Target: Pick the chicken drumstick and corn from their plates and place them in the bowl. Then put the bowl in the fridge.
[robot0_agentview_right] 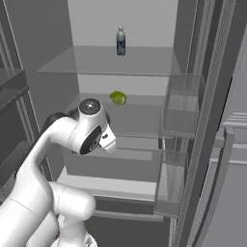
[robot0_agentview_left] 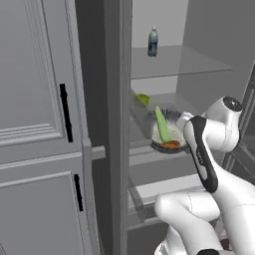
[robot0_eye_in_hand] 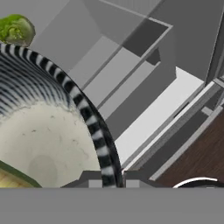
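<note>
The fridge [robot0_agentview_left: 169,62] stands open, with clear shelves inside. My gripper [robot0_eye_in_hand: 111,181] is shut on the striped rim of the bowl [robot0_eye_in_hand: 87,118], one fingertip on each side of the rim. The bowl [robot0_agentview_left: 167,138] hangs at the fridge's opening, about level with the middle shelf; I cannot tell whether it rests on anything. The green corn [robot0_agentview_left: 162,124] leans upright in the bowl, and the orange-brown chicken drumstick [robot0_agentview_left: 171,144] lies at the bowl's near edge. A strip of the corn [robot0_eye_in_hand: 13,177] shows at the lower left of the hand view. The plates are out of view.
A water bottle [robot0_agentview_left: 153,42] stands on the top shelf. A green leafy thing [robot0_agentview_right: 118,98] lies on the middle shelf behind the bowl. Clear door bins [robot0_agentview_right: 181,103] hang at the right. A panelled door with black handles [robot0_agentview_left: 65,112] is at the left. Wood floor [robot0_eye_in_hand: 197,157] lies below.
</note>
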You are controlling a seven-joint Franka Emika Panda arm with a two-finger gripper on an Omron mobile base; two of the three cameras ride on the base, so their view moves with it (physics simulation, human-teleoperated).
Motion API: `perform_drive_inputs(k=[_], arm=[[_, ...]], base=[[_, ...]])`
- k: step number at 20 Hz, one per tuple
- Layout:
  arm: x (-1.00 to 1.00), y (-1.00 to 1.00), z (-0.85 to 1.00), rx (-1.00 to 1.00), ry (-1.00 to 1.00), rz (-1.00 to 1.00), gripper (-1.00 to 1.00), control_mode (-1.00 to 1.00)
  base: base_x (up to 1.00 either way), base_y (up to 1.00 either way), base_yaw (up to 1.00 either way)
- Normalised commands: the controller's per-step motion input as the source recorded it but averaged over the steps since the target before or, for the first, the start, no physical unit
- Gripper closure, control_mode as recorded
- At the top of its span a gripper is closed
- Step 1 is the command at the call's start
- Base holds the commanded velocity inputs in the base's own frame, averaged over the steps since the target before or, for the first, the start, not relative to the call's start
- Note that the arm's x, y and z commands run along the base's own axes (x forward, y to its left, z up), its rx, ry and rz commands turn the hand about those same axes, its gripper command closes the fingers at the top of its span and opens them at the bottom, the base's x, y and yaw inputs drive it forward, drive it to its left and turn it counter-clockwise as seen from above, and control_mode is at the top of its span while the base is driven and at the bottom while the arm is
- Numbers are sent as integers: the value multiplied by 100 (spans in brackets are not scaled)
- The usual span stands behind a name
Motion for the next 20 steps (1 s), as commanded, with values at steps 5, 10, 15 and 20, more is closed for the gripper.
perform_drive_inputs(k=[5, 10, 15, 20], arm=[[63, 5, -12, 0, 0, 0, 100, -100], [100, 32, -36, 0, 0, -1, 100, -100], [89, 38, -7, 0, 0, -1, 100, -100], [50, 7, -7, 0, 6, -2, 100, -100]], base=[[10, 0, 0], [0, 0, 0], [0, 0, 0], [0, 0, 0]])
